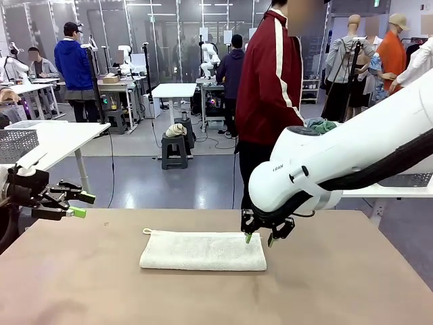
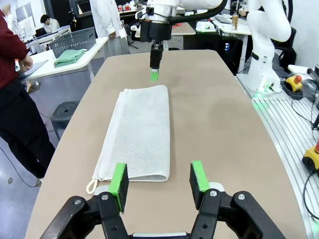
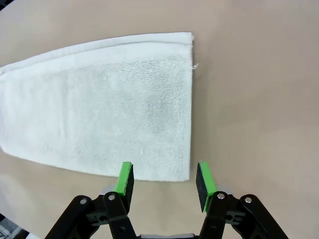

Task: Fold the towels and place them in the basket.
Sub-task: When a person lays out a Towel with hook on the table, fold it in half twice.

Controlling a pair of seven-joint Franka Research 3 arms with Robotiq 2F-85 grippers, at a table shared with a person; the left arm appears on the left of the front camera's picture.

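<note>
Table (image 1: 352, 284) in plain tan across the foreground, with a person (image 1: 270, 74) in a dark red jacket at its far side. Dark grey mesh basket (image 2: 75, 42) on a white side table off the main table's right end, contents impossible to tell, a folded green cloth (image 2: 70, 57) just beside it. Paler mesh basket (image 1: 17, 143) on another white table far to the left, contents also hidden. Cream-white towel (image 1: 203, 252) flat at the table's middle, well apart from both baskets: folded into a long, neat rectangle, soft pile, small hanging loop (image 1: 146, 231) at its left end. Right gripper (image 1: 259, 238) pointing down at the towel's right end, green pads apart, holding nothing. Left gripper (image 1: 78, 204) raised near the table's left edge, aimed along the towel, pads likewise apart and empty.
</note>
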